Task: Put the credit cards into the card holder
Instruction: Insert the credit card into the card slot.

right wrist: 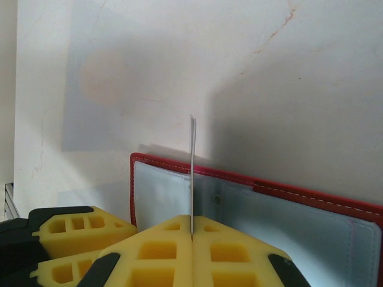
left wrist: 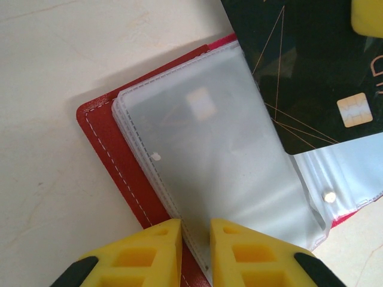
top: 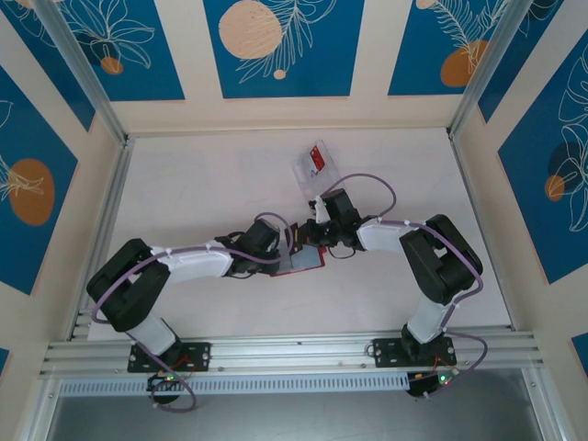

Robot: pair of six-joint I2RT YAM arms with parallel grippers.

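Nearest me, the left pincer point(left wrist: 194, 254) has its yellow pads almost together. The near edge of the card holder point(left wrist: 102, 128) runs between them, so I read it as pinching that edge. The holder lies open and flat on the pale surface point(left wrist: 54, 72), midway between the two arms. Its red stitched cover faces down and its cloudy clear sleeves point(left wrist: 221, 173) are uppermost; through one sleeve I can just make out a chip.

From the other side, the right pincer point(right wrist: 191, 236) is pressed together on a black card point(right wrist: 192, 161), which it holds upright on its edge. From my left wrist camera that card shows gold lines and a chip, and it overlaps the holder's far corner.

Further out on the surface, well apart from the holder, sits a clear tray point(top: 303, 175) with a red card point(top: 319, 158) in it.
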